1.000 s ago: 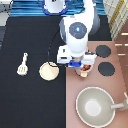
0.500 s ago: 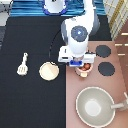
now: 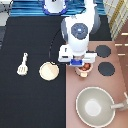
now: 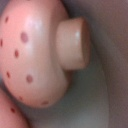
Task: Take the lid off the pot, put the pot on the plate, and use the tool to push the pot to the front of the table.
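Observation:
The gripper (image 3: 81,62) hangs directly over the small pink pot (image 3: 84,70), which stands on the pinkish-brown stove near its edge with the black table (image 3: 30,105). Something reddish shows at the pot beneath the hand. The lid is under the hand; I can make it out in the wrist view. The wrist view is filled by the lid, a pink rounded shape with red spots (image 4: 32,50) and a tan stub (image 4: 74,42), seen from very close. The cream plate (image 3: 49,71) lies on the table just to the exterior view's left of the pot. The white tool (image 3: 22,64) lies further left.
A large grey-beige sink (image 3: 97,106) with a faucet sits at the exterior view's bottom right. Two black burners (image 3: 103,51) (image 3: 107,68) lie to the right of the pot. The robot's base is at the top.

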Controlling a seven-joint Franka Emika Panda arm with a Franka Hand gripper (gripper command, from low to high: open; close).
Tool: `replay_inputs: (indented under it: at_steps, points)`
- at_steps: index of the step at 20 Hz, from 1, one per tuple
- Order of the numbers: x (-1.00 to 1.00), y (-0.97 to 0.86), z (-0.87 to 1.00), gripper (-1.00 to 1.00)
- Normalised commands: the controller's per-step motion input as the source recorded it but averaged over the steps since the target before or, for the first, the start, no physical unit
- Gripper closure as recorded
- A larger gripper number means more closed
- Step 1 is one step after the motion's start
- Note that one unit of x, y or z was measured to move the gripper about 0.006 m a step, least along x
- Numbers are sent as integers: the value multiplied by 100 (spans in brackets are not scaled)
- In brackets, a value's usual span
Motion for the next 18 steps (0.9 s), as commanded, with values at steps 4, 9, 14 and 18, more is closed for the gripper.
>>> replay_inputs:
  at_steps: [4,9,14,18]
  points:
    - [17,7,39,100]
    - [-13,-12,95,100]
    - [-38,-65,81,100]
    - [-38,-83,71,100]
